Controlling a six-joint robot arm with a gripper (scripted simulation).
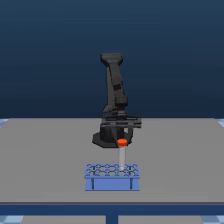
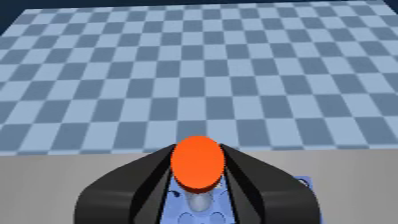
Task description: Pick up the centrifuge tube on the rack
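Observation:
The centrifuge tube (image 1: 122, 156) stands upright with its orange-red cap (image 1: 122, 142) well above the blue rack (image 1: 111, 183). Its whitish body rises from the top grid on the side toward the exterior view's right. My black gripper (image 1: 122, 138) sits at the cap, hanging from the black arm (image 1: 114, 90) behind the rack. In the wrist view the cap (image 2: 197, 161) fills the gap of the gripper (image 2: 198, 172), with the black fingers (image 2: 142, 177) pressed against both its sides. The tube body (image 2: 201, 201) and the rack's holes (image 2: 178, 212) show below. The gripper is shut on the tube.
The rack rests near the front edge of a grey table (image 1: 45, 155), with the robot's base (image 1: 107, 137) just behind it. A blue checkered floor (image 2: 195, 70) lies beyond the table edge in the wrist view.

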